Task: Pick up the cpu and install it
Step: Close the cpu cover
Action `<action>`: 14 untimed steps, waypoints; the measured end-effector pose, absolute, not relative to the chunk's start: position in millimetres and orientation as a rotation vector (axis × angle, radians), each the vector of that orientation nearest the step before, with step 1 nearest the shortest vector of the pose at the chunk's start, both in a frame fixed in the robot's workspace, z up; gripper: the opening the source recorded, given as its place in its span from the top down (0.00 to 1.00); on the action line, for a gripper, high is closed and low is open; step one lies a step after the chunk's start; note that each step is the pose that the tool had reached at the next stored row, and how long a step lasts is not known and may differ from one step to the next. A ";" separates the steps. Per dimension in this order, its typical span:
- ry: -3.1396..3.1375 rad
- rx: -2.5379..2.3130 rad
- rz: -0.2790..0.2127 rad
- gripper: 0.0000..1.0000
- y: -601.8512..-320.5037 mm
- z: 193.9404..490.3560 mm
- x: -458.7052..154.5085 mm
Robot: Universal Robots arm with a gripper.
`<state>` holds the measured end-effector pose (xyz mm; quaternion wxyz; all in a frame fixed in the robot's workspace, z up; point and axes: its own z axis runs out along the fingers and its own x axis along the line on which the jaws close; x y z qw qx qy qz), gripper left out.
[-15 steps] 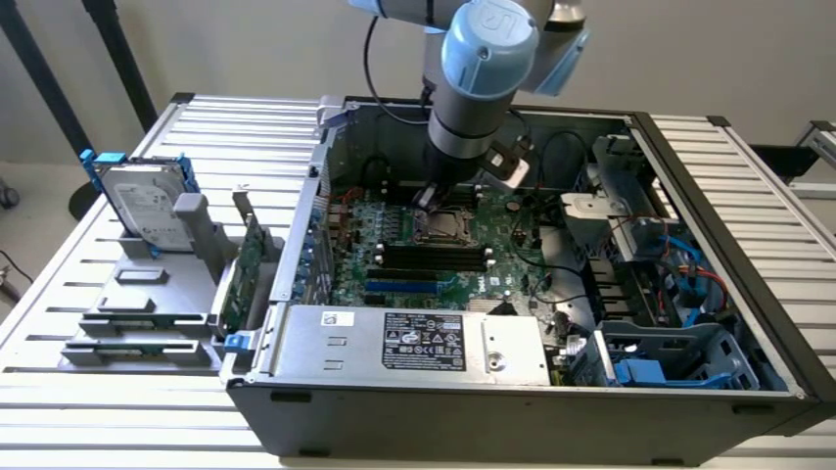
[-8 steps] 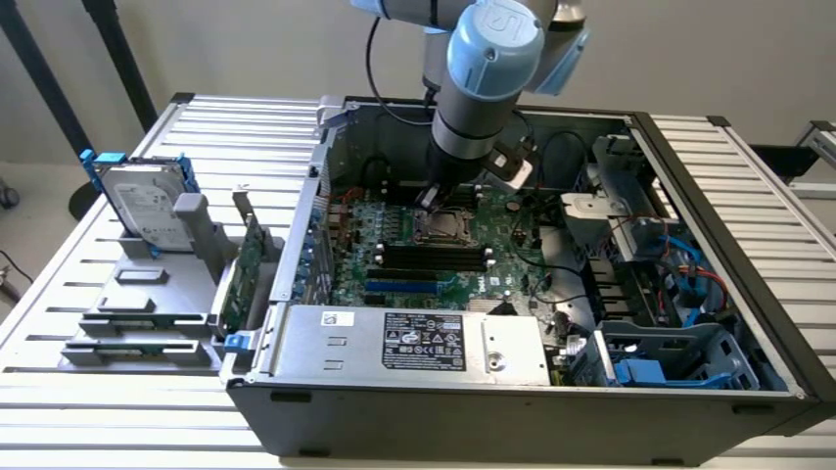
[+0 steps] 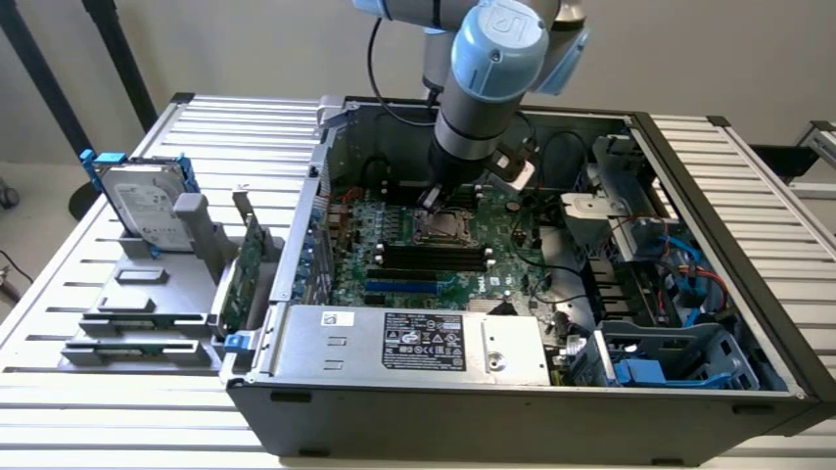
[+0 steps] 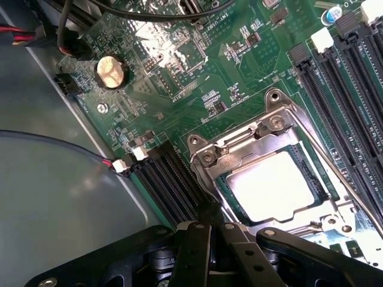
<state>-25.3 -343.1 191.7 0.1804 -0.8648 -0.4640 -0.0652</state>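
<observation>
Over the socket: my tool [image 4: 206,254] hangs low above the green motherboard [image 4: 179,66], inside the open black tower case [image 3: 523,411] on the slatted metal bench [image 3: 78,245].
Tool state: fingers drawn together, black tips side by side; nothing visible between them.
CPU: small flat square chip with a dull silver-grey top [image 4: 272,185] lies inside the steel socket frame [image 4: 239,140], level with it as far as I can judge, just beyond my fingertips.
Contact: cannot tell whether the tips touch the chip edge or stand just clear.
Step in hand: chip looks placed in its socket; I judge the work is at seating and securing, not at pick-up.
Next move calls for: a check that the chip sits flat and square, light force only, and care around the thin wire lever [image 4: 335,173] beside the frame.
Nearby: black memory slots [image 4: 170,179] just beside the socket; round coin battery [image 4: 112,72] well apart.
Off to the side: silver hard drive in blue brackets [image 3: 137,211] and long green expansion card [image 3: 242,269], outside the case.
Hard to make out: glare washes out the chip's markings; socket pins hidden; near socket edge cut off by my tool.
</observation>
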 end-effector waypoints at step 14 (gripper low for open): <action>-1.308 -2.440 -0.182 0.89 -346.3 190.6 -19.5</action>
